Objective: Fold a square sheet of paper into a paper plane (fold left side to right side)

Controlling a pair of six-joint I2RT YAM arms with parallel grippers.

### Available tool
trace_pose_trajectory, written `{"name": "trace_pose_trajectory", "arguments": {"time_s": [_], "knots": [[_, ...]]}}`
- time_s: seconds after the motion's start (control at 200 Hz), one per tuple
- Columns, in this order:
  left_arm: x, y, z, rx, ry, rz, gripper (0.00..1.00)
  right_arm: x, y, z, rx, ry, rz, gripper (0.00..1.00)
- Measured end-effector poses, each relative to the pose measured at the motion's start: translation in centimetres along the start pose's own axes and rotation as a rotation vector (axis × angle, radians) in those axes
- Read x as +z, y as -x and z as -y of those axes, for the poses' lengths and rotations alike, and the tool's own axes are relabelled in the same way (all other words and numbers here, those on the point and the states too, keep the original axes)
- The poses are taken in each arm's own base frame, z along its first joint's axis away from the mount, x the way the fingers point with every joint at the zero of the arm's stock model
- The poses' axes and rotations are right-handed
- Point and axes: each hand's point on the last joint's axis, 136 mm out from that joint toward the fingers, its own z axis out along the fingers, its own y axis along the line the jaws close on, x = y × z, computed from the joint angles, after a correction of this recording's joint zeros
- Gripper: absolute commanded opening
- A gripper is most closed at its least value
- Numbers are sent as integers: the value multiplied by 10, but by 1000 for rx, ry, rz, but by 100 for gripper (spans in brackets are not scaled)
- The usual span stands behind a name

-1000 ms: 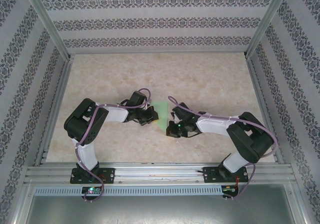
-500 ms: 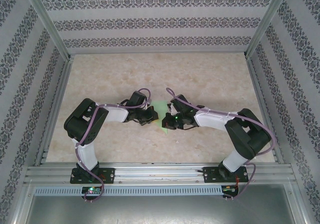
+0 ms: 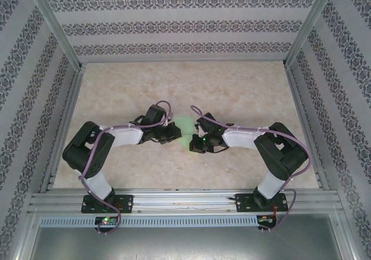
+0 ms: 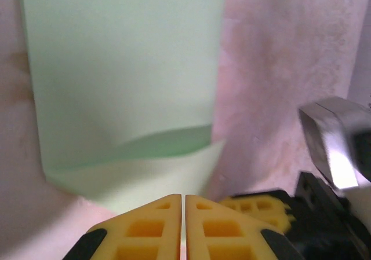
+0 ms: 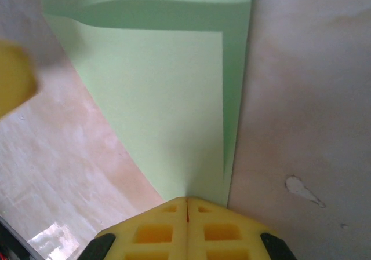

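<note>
At the middle of the table [image 3: 243, 92], between the left gripper [image 3: 175, 134] and the right gripper [image 3: 195, 142], lies the paper [image 3: 184, 125]. It is plain light green and has two layers, the upper one bent up in a soft curve with a shadow under it. The right gripper is closed, pinching an edge of the paper between its yellow fingers [image 4: 156, 225].

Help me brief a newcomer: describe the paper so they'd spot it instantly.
Find the marbled beige table. At its middle the right gripper pinches the square sheet of paper. Nothing else there is pale green.
</note>
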Motion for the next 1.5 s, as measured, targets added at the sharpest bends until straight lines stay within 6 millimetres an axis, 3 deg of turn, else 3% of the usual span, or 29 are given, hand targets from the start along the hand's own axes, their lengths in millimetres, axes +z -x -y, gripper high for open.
{"name": "trace_pose_trajectory", "arguments": {"time_s": [0.13,0.285,0.435,1.089,1.504], "knots": [[-5,-9,6,22,-38,-26,6,0,0,0,-11,-4,1,0],[10,-34,2,22,-44,-113,5,0,0,0,-21,-25,7,0],[22,-44,2,25,-58,-151,5,1,0,-1,-27,-50,5,0],[40,-34,-4,18,-45,-143,1,1,0,1,-43,-77,4,0],[38,-30,-11,2,-17,-138,0,0,0,2,-57,-87,3,0]]}}
